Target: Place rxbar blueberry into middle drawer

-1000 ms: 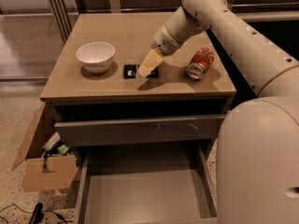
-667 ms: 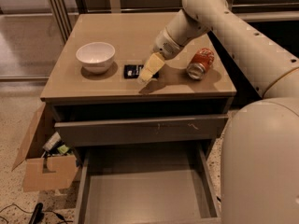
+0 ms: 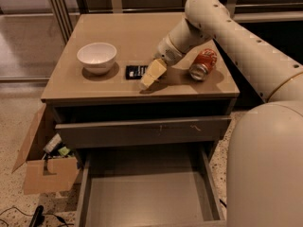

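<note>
The rxbar blueberry [image 3: 136,71], a small dark flat wrapper, lies on the cabinet top between the white bowl and the gripper. My gripper [image 3: 151,75] hangs low over the top, right beside the bar's right end, its tip pointing down and to the front left. It holds nothing that I can see. The middle drawer [image 3: 147,197] stands pulled out at the bottom of the view, with a bare grey floor and thin side walls.
A white bowl [image 3: 97,56] stands left of the bar. A red soda can [image 3: 202,64] lies on its side to the right of the gripper. The upper drawer [image 3: 142,132] shows its long grey front panel. A cardboard box [image 3: 45,171] sits on the floor at the left.
The gripper has sunk a little toward the cabinet top and the front edge, staying next to the bar. The bar, bowl and can have not moved.
</note>
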Motion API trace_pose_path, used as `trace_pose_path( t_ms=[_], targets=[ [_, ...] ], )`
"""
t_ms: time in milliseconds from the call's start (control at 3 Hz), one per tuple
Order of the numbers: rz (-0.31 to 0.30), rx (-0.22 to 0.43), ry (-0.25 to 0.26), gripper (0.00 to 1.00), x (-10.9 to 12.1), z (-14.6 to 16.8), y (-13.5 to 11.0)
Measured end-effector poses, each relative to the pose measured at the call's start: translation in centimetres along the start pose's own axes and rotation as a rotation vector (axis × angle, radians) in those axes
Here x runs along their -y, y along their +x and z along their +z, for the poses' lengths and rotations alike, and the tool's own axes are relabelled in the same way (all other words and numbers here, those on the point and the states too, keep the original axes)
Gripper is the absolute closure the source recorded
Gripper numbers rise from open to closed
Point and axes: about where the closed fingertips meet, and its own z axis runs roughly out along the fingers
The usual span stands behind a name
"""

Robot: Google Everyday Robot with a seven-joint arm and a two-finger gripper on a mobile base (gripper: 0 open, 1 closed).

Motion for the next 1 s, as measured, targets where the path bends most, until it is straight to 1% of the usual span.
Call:
trace_pose_path(
  t_ms=[333, 667, 1000],
  targets=[
    [0.0, 0.0, 0.0, 0.18, 0.0, 0.0, 0.0],
    [0.0, 0.0, 0.0, 0.49, 0.0, 0.01, 0.0],
    [0.0, 0.0, 0.0, 0.72, 0.0, 0.01, 0.0]
  ],
)
